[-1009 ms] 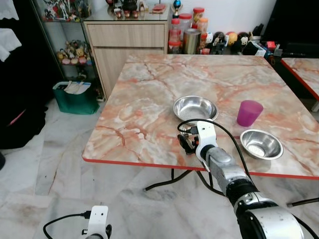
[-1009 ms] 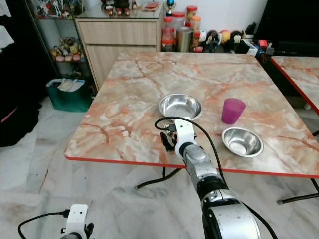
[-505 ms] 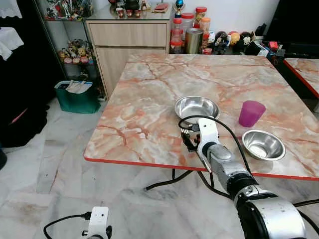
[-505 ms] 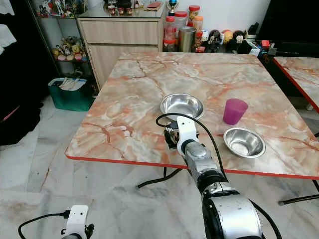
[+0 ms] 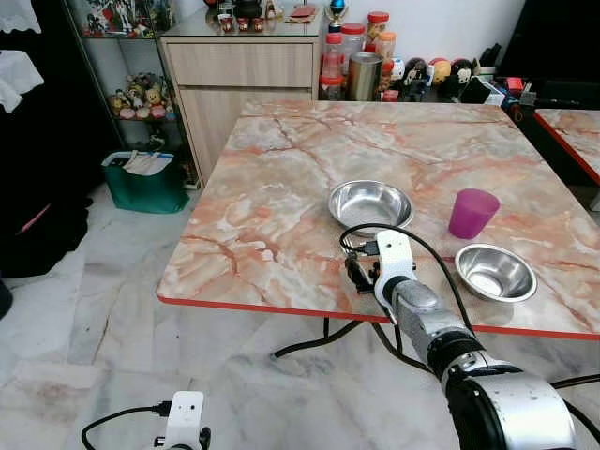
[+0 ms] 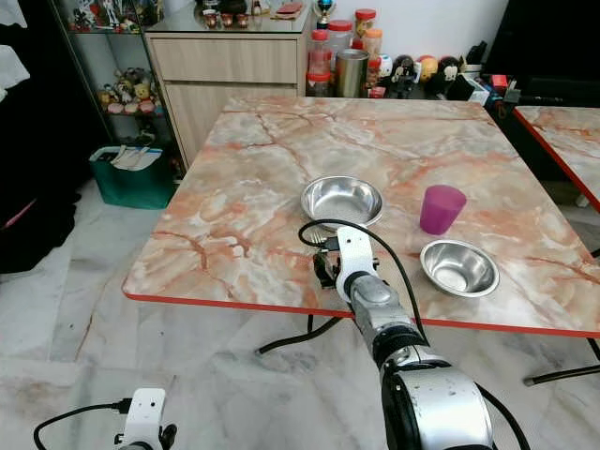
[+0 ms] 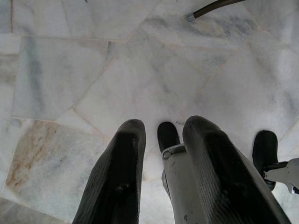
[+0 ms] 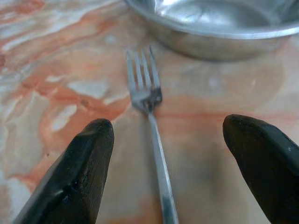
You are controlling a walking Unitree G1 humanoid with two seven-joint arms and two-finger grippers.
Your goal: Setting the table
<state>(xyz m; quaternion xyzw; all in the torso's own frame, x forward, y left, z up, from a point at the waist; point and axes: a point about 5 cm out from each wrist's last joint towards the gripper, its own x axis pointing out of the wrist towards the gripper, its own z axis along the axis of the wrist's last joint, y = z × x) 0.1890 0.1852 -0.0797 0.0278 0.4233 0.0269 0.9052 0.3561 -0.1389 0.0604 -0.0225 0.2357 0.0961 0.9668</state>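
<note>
Right gripper [image 8: 166, 161] sits low over the pink-veined marble table [image 5: 281, 187] near its front edge, fingers [image 8: 74, 172] spread wide, gripping nothing. Slim silver metal fork [image 8: 148, 121] lies flat on the surface between the two fingers, not touching either, tines pointing at the larger round steel bowl [image 5: 369, 202] just beyond it. Smaller round steel bowl [image 5: 493, 271] sits near the front edge toward the right corner; purple plastic cup [image 5: 472, 212] stands upright just behind it, apart from both bowls. Left gripper [image 7: 159, 186] hangs idle over the grey marble floor [image 7: 93, 70], fingers slightly parted, empty.
</note>
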